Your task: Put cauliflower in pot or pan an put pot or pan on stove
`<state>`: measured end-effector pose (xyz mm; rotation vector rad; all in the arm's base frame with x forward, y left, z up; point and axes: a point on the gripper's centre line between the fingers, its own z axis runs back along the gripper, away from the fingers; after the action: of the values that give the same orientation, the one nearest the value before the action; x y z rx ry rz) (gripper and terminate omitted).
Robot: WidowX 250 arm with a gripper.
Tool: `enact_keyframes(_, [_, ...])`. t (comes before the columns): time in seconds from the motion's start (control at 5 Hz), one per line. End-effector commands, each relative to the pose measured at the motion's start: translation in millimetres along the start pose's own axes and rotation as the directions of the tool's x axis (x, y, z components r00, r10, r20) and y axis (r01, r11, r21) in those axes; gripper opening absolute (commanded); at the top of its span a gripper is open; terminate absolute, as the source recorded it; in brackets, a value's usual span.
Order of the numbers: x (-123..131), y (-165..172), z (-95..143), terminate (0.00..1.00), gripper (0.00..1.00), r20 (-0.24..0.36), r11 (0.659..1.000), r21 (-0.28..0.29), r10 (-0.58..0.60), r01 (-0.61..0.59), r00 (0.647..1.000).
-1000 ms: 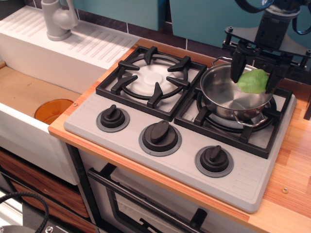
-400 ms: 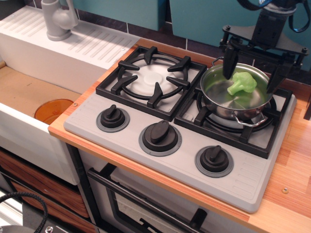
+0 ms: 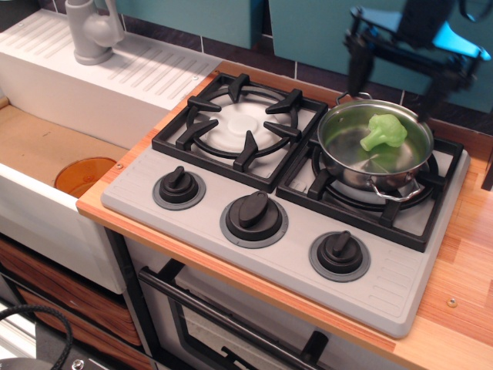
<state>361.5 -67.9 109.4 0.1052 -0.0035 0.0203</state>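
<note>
- While blurred at 1 o'clock, the gripper [image 3: 394,68] is seen with fingers spread apart, empty, above the pot [image 3: 376,149].
- Cauliflower [image 3: 384,132] is seated inside the pot, which rests on the stove's [image 3: 285,266] 3 o'clock grate.
- Wooden counter [image 3: 468,254] is visible at 3–5 o'clock.
- White sink unit [image 3: 115,77] with grey faucet [image 3: 92,29] is placed at 10 o'clock; teal wall behind.

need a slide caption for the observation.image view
Green cauliflower lies in the steel pot on the stove's right burner, the open tool raised above it.
</note>
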Motion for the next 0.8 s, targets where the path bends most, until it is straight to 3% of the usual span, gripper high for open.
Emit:
enact_keyframes(0.0, [13,31,27,0.0,1.0,0.095,0.999,-0.009,-0.037,0.038,0.995])
enact_keyframes(0.4, [13,31,27,0.0,1.0,0.095,0.999,-0.009,-0.037,0.038,0.995])
enact_keyframes(0.6, [-4,24,16,0.0,1.0,0.092,1.0,-0.024,-0.008,0.01,0.996])
